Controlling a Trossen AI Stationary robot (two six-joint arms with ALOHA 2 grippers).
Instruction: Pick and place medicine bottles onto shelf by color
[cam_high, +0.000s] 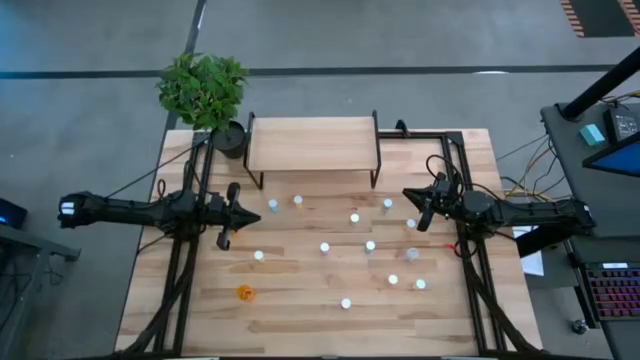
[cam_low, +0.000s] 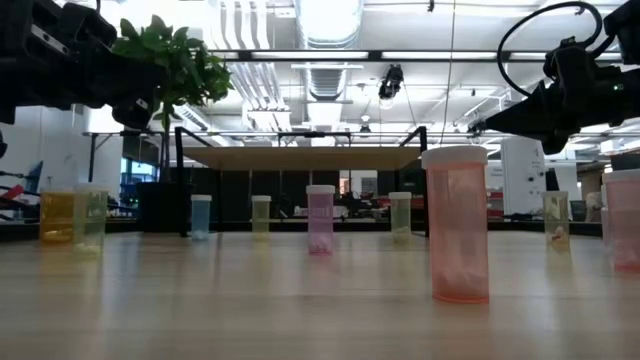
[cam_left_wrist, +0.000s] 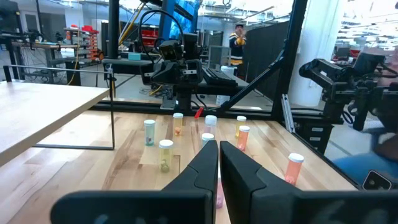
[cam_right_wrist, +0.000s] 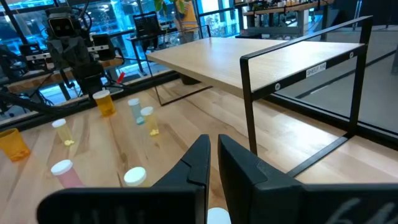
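Several small capped medicine bottles (cam_high: 354, 217) stand upright and scattered on the wooden tabletop, in front of the shelf. One orange bottle (cam_high: 244, 292) stands near the left front. A pink bottle (cam_low: 457, 225) is closest in the low view. The shelf (cam_high: 312, 143), with its light wood top and black legs, stands at the far middle with nothing on top. My left gripper (cam_high: 240, 212) hovers shut over the table's left part, pointing right, with a bottle (cam_high: 272, 205) just beyond its tips. My right gripper (cam_high: 412, 205) hovers shut at the right, pointing left, close to another bottle (cam_high: 387, 204).
A potted plant (cam_high: 203, 88) stands at the far left corner beside the shelf. Black frame rails (cam_high: 185, 250) run along both table sides under the arms. A desk with a keyboard (cam_high: 612, 295) stands off the table to the right. Bare wood lies along the near edge.
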